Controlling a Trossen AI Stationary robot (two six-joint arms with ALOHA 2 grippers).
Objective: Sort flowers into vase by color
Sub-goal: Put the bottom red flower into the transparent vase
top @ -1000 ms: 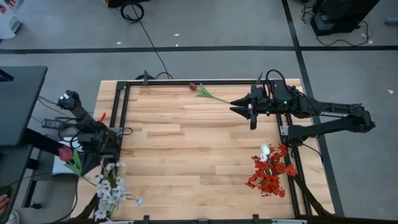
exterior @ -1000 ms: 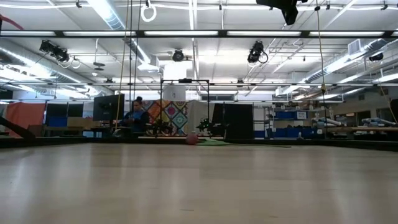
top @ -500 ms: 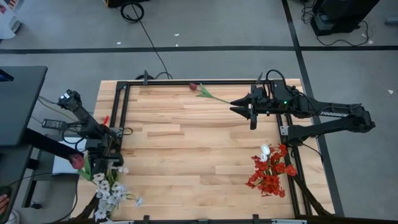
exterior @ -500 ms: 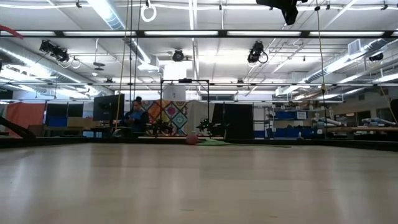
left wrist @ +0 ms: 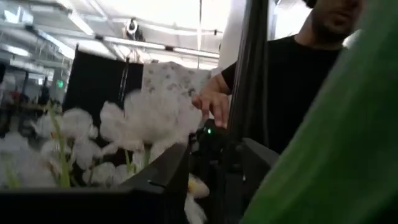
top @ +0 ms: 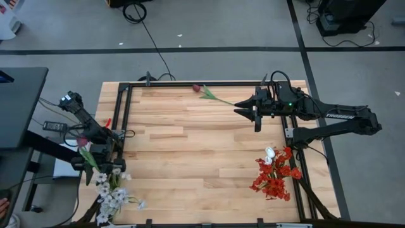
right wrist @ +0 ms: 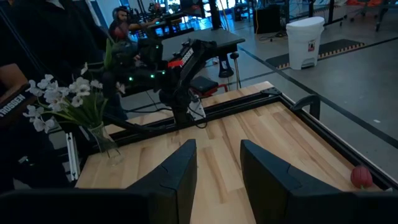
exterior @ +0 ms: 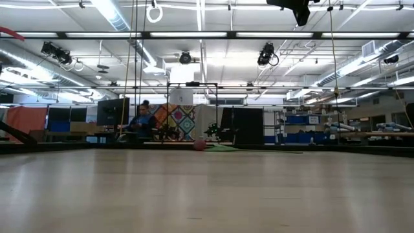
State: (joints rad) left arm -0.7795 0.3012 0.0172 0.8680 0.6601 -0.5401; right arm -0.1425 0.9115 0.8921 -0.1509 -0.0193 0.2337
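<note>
Left gripper (top: pixel 95 166) at the table's left edge, above the white blossom vase (top: pixel 109 193); maroon tulip (top: pixel 82 140) with it, grip unclear. Right gripper (top: pixel 243 109) waits half-open over the far side, another maroon tulip (top: pixel 197 88) nearby.

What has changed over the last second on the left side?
The left gripper carried the maroon tulip toward the near edge, over the white flowers, and the bloom swung from off the table's side back toward the arm. Its jaws look to be opening, though release isn't clear. The right gripper, the tulip at the far edge and the red flowers have not moved.
</note>
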